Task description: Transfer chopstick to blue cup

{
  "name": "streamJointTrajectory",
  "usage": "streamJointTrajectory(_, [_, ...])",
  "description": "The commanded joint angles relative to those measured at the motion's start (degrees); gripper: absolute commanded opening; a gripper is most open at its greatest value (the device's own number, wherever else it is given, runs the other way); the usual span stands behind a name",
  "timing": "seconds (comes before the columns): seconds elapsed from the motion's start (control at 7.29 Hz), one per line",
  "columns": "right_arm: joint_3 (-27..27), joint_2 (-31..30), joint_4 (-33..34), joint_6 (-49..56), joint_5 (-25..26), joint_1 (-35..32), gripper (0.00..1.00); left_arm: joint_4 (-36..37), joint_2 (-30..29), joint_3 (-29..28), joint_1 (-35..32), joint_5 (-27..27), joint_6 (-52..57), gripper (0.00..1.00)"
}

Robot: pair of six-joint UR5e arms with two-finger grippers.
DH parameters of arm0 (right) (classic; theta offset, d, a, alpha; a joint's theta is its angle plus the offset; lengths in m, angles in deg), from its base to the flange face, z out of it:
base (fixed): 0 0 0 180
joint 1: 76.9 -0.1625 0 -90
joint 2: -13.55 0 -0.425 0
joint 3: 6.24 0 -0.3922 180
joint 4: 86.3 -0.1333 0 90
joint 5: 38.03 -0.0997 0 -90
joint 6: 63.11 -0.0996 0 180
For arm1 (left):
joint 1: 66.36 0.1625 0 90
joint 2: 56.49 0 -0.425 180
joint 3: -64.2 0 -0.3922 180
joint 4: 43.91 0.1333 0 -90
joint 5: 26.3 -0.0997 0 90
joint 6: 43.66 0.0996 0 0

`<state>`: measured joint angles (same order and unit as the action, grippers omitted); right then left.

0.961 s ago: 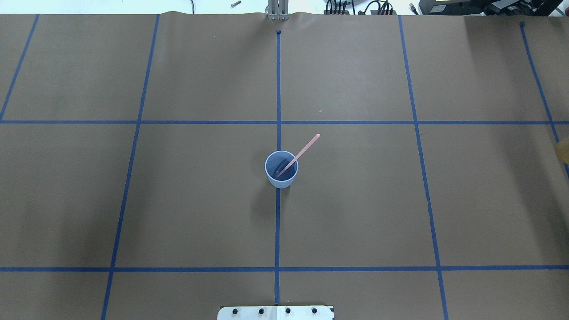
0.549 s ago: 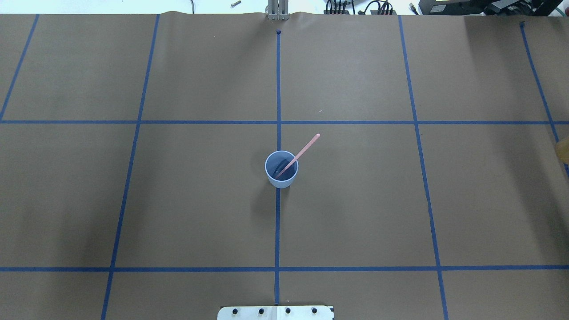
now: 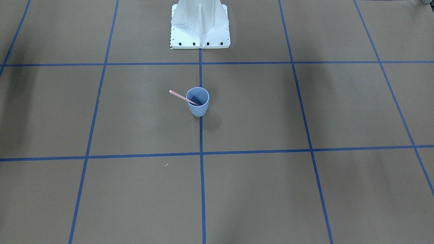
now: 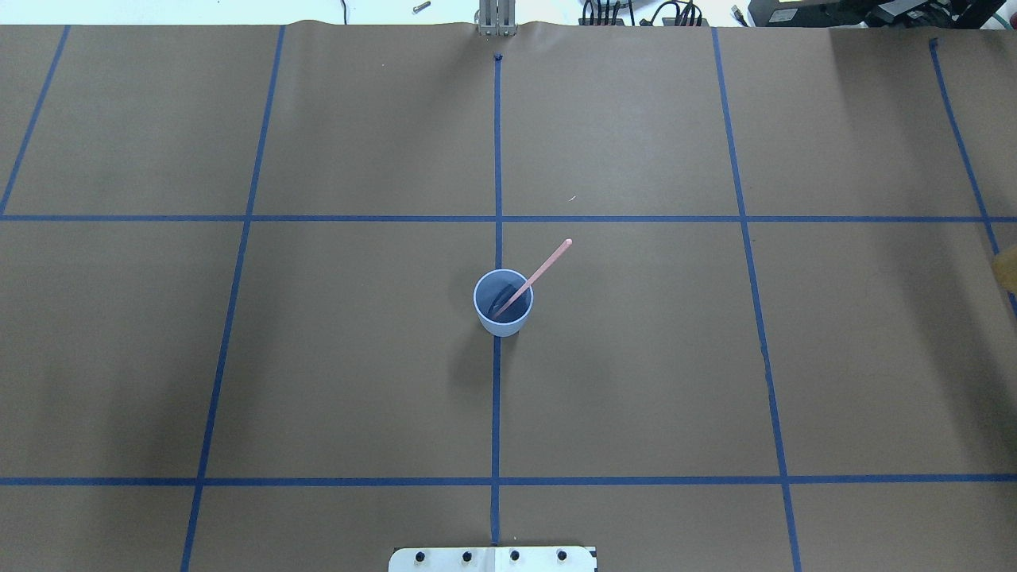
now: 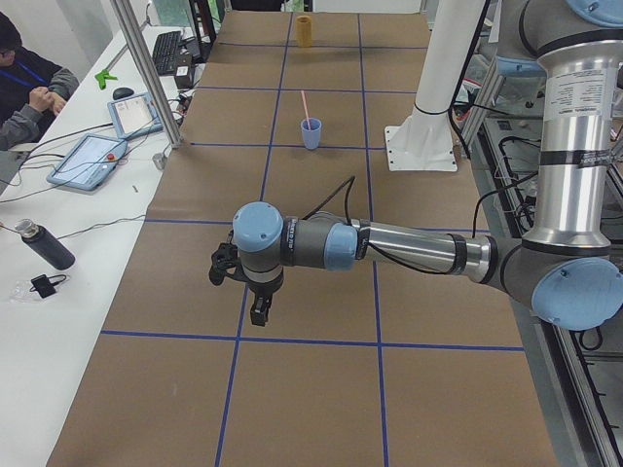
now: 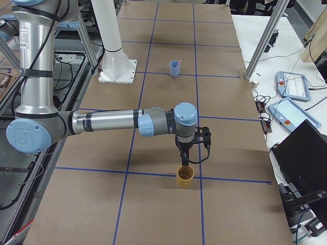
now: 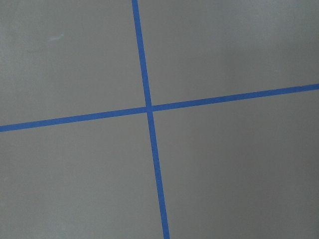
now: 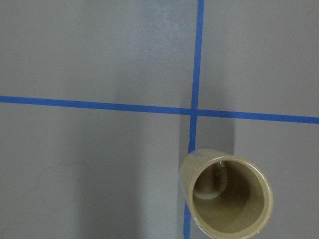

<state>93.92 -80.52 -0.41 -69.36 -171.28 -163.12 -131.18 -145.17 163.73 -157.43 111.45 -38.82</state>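
The blue cup [image 4: 503, 308] stands upright on the brown table's centre line, also seen in the front view [image 3: 198, 105]. The pale pink chopstick [image 4: 544, 266] stands inside it, leaning over the rim toward the far right; it also shows in the front view [image 3: 178, 95]. My left gripper [image 5: 258, 311] hovers over a tape crossing far to the cup's left, seen only in the left side view. My right gripper [image 6: 185, 162] hangs just above a tan cup [image 6: 184, 177], seen in the right side view. I cannot tell if either is open or shut.
The tan cup [image 8: 227, 196] stands upright and empty by a tape crossing at the table's right end. The robot's white base plate [image 3: 200, 23] sits in front of the blue cup. A side bench with tablets [image 5: 92, 161] and a metal post [image 5: 146, 68] lies beyond the far edge.
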Motion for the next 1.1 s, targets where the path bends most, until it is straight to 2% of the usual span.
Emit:
streamJointTrajectory(0.0, [0.0,0.2,0.0,0.0,-0.1,0.0,1.0,0.1,0.0,0.1,-0.1,0.0,0.1,0.99])
streamJointTrajectory(0.96, [0.8,0.0,0.0,-0.1,-0.2,0.0,1.0,0.1,0.1,-0.1,-0.2,0.0,0.1,0.99])
